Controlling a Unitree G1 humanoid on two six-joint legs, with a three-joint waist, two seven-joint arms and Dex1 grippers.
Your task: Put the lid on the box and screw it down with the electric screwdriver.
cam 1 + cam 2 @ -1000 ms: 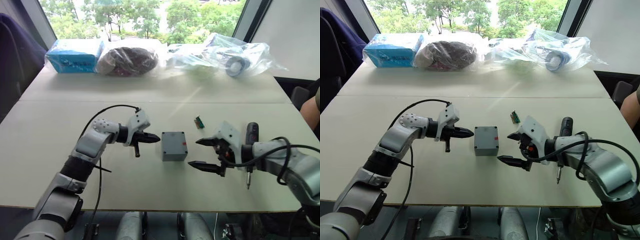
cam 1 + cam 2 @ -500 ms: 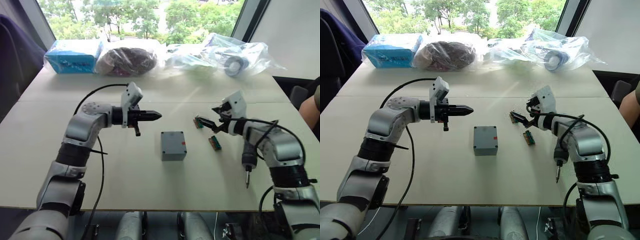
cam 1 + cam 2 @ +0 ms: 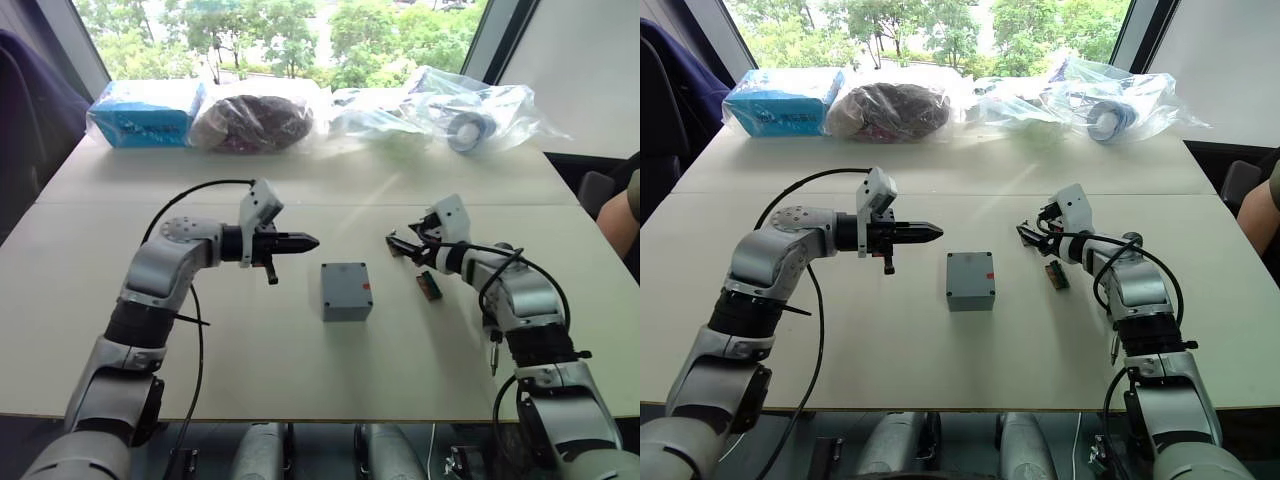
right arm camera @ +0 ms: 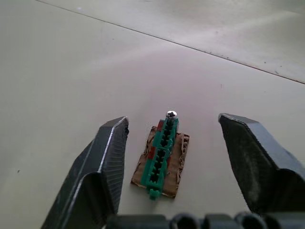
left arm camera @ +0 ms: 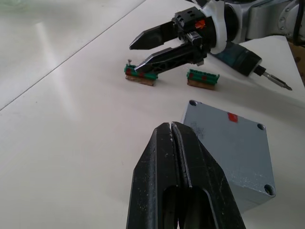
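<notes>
Right gripper [image 4: 167, 157] jaws wide, straddling green screw strip [image 4: 162, 152]; left gripper [image 5: 170, 138] pinched empty. Lidded box [image 3: 346, 291] sits mid-table. We should centre on the screw head, descend straight before closing.

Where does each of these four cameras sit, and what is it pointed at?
Left and right eye views: on the head, looking down over both arms at the table and the box.
Left wrist view: along the shut left end effector toward the box and the right end effector.
Right wrist view: between the open right end effector's fingers at a green strip holding a screw.
Shared: the green strip shows in both wrist views.
</notes>
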